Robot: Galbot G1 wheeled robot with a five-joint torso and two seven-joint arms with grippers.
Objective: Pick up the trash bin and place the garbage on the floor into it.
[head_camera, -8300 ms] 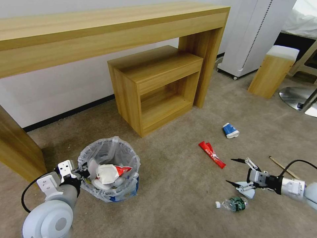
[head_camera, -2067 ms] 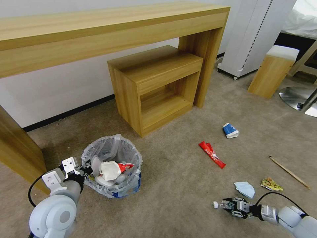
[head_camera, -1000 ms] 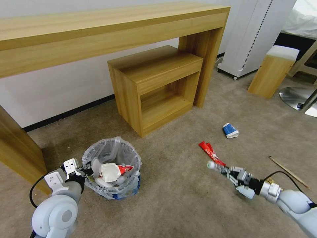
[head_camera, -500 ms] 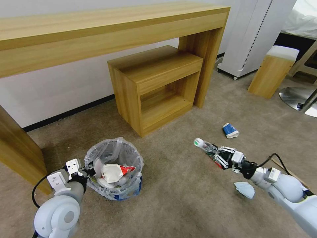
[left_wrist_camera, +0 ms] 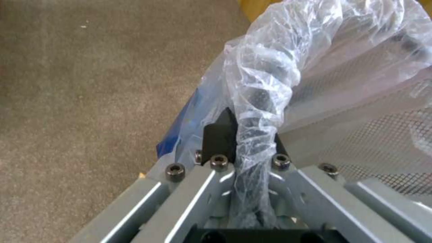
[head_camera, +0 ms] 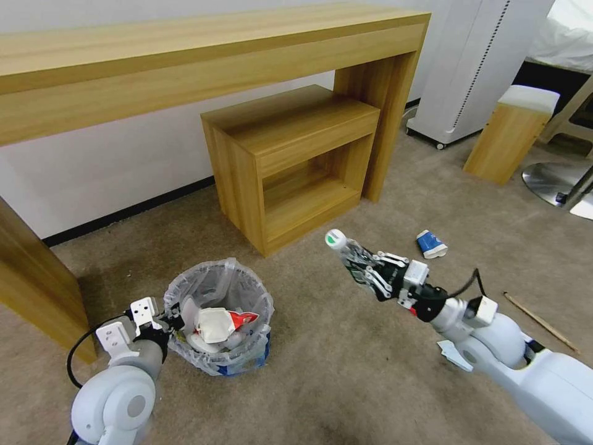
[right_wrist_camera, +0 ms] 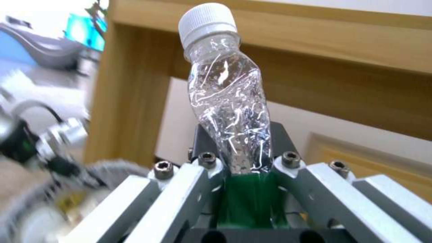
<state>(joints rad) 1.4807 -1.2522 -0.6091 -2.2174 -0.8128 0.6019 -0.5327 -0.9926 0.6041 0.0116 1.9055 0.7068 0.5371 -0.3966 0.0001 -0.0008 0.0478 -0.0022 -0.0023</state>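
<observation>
Two pincers: left pincer (head_camera: 168,323) clamps trash bin (head_camera: 220,318) rim; right pincer (head_camera: 365,271) grasps one bottle (head_camera: 346,250) above floor (head_camera: 321,358).

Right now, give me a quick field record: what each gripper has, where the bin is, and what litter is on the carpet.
left gripper: shut on the bagged rim of the trash bin, low at the robot's left
right gripper: shut on a small clear bottle, white cap pointing away, held above the carpet
bin contents: crumpled red-white paper cup on top
litter on the carpet: blue-white cup, wooden stick, pale tissue
</observation>
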